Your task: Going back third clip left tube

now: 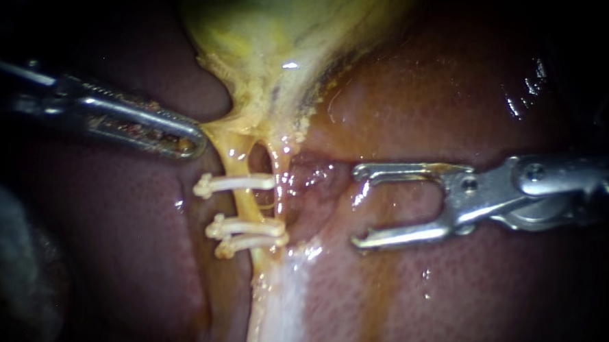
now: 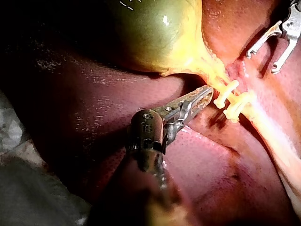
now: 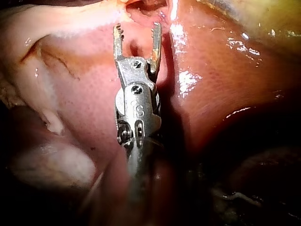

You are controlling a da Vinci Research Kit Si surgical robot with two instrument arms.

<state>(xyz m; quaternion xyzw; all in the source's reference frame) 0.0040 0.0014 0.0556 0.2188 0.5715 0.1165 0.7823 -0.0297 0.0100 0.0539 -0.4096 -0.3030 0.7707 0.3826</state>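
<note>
Below the green-yellow gallbladder (image 1: 269,32) two yellow tubes run down over the liver (image 1: 458,95). Three white clips sit across the left tube (image 1: 243,204): one clip (image 1: 239,182) higher up and two (image 1: 248,234) close together below it. My left instrument (image 1: 193,140) is shut on the yellow tissue at the gallbladder's neck, just above the clips; in the left wrist view (image 2: 207,91) its tip meets that tissue. Right of the tubes and apart from them, my right instrument (image 1: 358,207) holds its hooked jaws wide open and empty, as the right wrist view (image 3: 137,30) also shows.
The right tube (image 1: 280,184) lies just beside the clip ends. A pale wet band of tissue (image 1: 288,301) runs down below the clips. White gauze (image 2: 9,127) shows beside the liver in the left wrist view.
</note>
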